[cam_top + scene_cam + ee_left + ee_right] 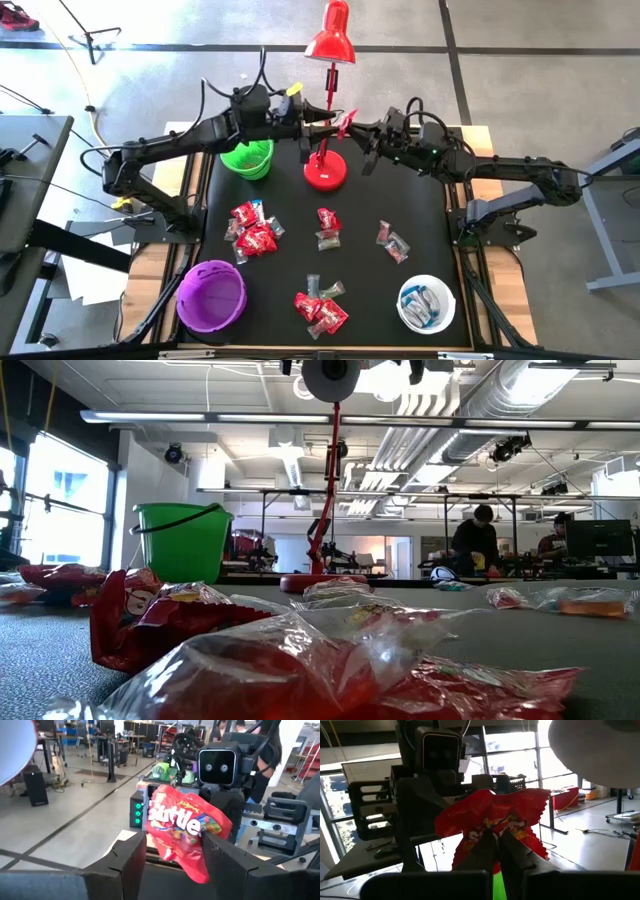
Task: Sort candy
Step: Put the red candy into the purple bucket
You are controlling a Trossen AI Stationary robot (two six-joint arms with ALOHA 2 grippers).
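The right gripper (pixel 497 845) pinches a red crinkled candy packet (pixel 492 822) shut-fingered above the mat's far edge at twelve o'clock; the left gripper (pixel 172 852) faces it, fingers spread on either side of the packet. Four loose candy clusters (pixel 253 230) lie mid-mat. Three bowls: green plastic bowl (pixel 247 158) at eleven, purple plastic bowl (pixel 211 296) at seven, white bowl (pixel 426 305) at five holding blue-and-white sweets.
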